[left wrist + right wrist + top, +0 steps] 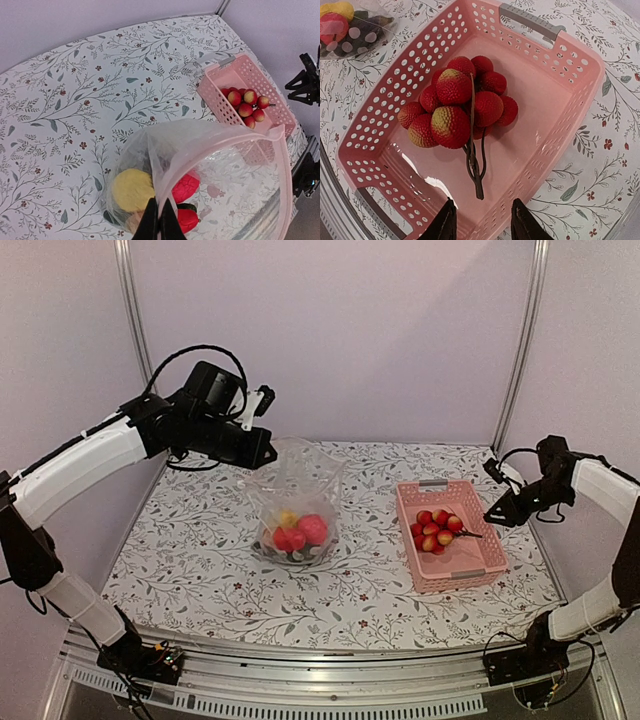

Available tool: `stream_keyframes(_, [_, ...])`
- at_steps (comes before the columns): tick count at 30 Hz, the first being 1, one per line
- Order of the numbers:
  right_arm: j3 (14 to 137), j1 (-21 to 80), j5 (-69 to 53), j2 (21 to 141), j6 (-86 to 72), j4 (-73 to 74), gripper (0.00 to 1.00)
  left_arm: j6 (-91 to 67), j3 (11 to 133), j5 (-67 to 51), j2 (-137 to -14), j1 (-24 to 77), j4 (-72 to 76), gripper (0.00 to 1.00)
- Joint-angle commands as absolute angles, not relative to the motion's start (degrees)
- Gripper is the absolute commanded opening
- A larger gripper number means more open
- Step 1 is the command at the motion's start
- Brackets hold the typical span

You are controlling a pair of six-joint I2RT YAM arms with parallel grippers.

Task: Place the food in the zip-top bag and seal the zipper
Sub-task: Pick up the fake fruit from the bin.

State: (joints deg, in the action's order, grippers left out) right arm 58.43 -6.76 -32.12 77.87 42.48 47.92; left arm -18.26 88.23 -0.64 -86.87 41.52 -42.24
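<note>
The clear zip-top bag (297,502) stands on the table's middle, mouth up and held open. Inside lie yellow, red and dark green food pieces (298,531). My left gripper (268,454) is shut on the bag's mouth edge, and in the left wrist view its fingers (161,223) pinch the pink-tinted zipper strip (223,141). A bunch of small red fruits on a brown stem (458,106) lies in the pink basket (575,70). My right gripper (481,225) is open and empty, above the basket's near right rim.
The pink basket (484,568) sits right of the bag on the floral tablecloth. Metal frame posts stand at the back corners. The aluminium table edge (330,680) runs along the front.
</note>
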Motion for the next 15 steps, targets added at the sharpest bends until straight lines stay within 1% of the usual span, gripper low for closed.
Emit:
stream_keyframes(1, [55.6, -6.6, -28.8, 78.4, 43.1, 43.9, 0.37, -18.8, 87.0, -0.3, -85.4, 41.9, -41.1, 0.00])
stream_keyframes(6, [54.2, -6.6, -29.1, 79.3, 45.0, 44.2, 0.39, -19.0, 86.5, -0.2, -85.3, 41.8, -40.7, 0.00])
stream_keyframes(10, [54.6, -6.4, -32.5, 80.3, 48.5, 47.7, 0.40, -19.2, 86.6, -0.5, -85.7, 41.8, -40.6, 0.00])
stream_keyframes(15, [54.0, -5.3, -29.9, 81.8, 48.9, 47.3, 0.38, -19.2, 86.7, -0.6, -86.1, 41.9, -40.6, 0.00])
